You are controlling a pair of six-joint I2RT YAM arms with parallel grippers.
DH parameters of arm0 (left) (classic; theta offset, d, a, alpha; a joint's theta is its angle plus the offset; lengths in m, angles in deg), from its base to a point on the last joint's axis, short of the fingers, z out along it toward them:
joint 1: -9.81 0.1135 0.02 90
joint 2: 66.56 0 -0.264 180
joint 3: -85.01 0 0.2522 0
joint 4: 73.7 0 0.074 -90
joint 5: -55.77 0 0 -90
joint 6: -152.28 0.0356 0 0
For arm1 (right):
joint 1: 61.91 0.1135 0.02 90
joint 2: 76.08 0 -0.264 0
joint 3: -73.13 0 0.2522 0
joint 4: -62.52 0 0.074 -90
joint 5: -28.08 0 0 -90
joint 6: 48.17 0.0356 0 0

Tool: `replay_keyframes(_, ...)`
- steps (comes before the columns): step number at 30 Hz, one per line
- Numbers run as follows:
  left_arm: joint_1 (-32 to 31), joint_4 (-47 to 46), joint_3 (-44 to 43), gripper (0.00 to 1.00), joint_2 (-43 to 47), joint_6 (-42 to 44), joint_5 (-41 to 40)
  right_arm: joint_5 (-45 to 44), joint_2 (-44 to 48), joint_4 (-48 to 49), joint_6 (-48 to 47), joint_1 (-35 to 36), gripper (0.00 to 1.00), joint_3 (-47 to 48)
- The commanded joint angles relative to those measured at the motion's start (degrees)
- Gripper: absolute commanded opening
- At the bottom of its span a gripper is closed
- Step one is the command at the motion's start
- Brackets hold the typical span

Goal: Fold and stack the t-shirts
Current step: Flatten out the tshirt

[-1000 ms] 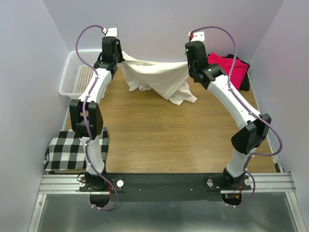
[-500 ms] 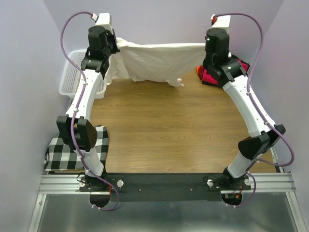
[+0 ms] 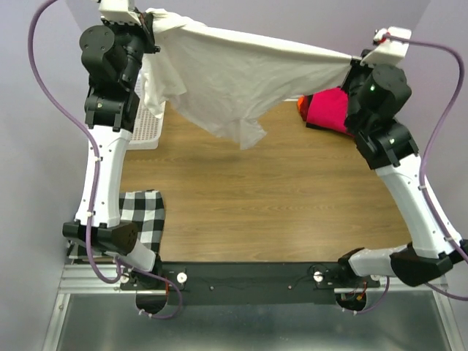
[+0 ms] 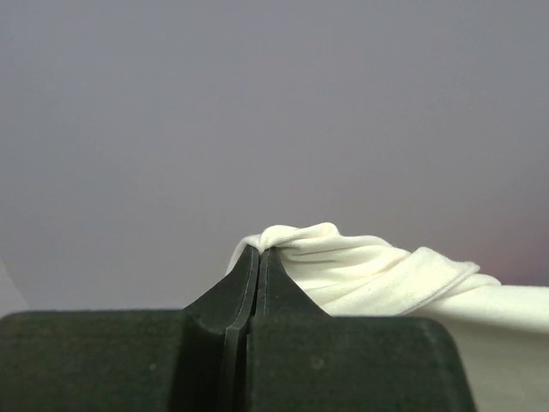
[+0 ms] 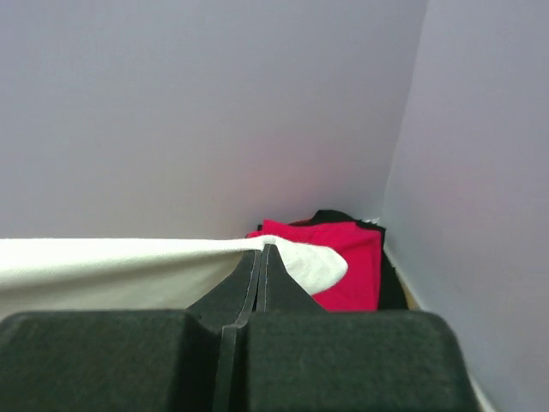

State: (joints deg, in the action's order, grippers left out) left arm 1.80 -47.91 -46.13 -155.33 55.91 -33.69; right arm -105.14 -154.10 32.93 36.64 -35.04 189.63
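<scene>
Cream shirt (image 3: 227,77) hangs in the air over the far half of the table (image 3: 256,190), stretched between both arms. Its top edge runs taut from far left to far right, and the rest sags in loose folds to a point dangling above the wood. The left gripper (image 3: 151,23) holds one end high at the far left. In the left wrist view its jaws (image 4: 259,251) are pressed together on a bunched fold of the cream cloth, with only the wall (image 4: 274,112) behind. The right gripper (image 3: 352,58) holds the other end. Its wrist view shows the jaws (image 5: 262,249) pinched shut on the edge, a small flap of cream poking past the tips. Beyond that flap, in the far right corner, lies the folded red shirt (image 3: 330,108). It rests on a black shirt (image 5: 390,279) whose edge peeks out behind and beside it, and a sliver of orange shirt (image 3: 301,106) shows at its left side. From above, the right arm covers part of this pile. At the far left the basket (image 3: 150,128) is mostly hidden by the left arm and the drooping cloth. A checked cloth (image 3: 139,216) lies at the near left, partly under the left arm's elbow.
</scene>
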Motion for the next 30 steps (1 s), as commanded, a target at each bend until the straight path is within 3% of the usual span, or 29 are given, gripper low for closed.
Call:
replay_keyframes(1, 0.6, -3.3, -3.9, 0.00, -3.5, 1.8, -0.8, -2.4, 3.6, 3.9, 8.2, -0.8, 0.01, -9.7)
replay_keyframes(9, -3.0, -4.1, -7.9, 0.00, -25.0, -2.2, 7.0, -11.8, 6.0, 3.4, 27.3, -0.8, 0.01, -31.3)
replay_keyframes(14, -7.9, -4.8, -11.0, 0.00, -40.5, -2.4, 9.2, -13.4, 0.3, 1.3, 31.3, -1.0, 0.01, -35.8)
replay_keyframes(20, -9.3, -4.2, -14.9, 0.00, -53.7, -6.8, 10.3, -12.5, -7.9, -2.3, 31.9, -1.7, 0.01, -36.8)
replay_keyframes(21, -9.3, -4.3, -14.4, 0.14, -54.1, -7.3, 9.9, -12.2, -9.1, -3.3, 33.3, -1.7, 0.01, -36.5)
replay_keyframes(23, -9.3, -5.1, -12.9, 0.31, -53.4, -7.4, 9.0, -11.0, -10.9, -5.9, 34.5, -2.3, 0.01, -35.3)
replay_keyframes(24, -9.3, -7.0, -10.3, 0.53, -52.7, -7.1, 8.1, -10.0, -12.7, -6.6, 35.6, -2.4, 0.01, -35.0)
replay_keyframes(25, -9.2, -8.0, -9.1, 0.86, -51.8, -6.6, 7.7, -9.5, -13.5, -7.2, 35.9, -2.7, 0.01, -34.5)
replay_keyframes(27, -9.2, -9.1, -7.5, 0.97, -49.3, -5.2, 6.0, -8.3, -15.5, -8.2, 36.2, -3.1, 0.01, -33.2)
replay_keyframes(30, -9.2, -9.1, -6.7, 0.97, -46.3, -3.8, 4.2, -6.7, -19.3, -10.9, 37.8, -3.8, 0.01, -30.8)
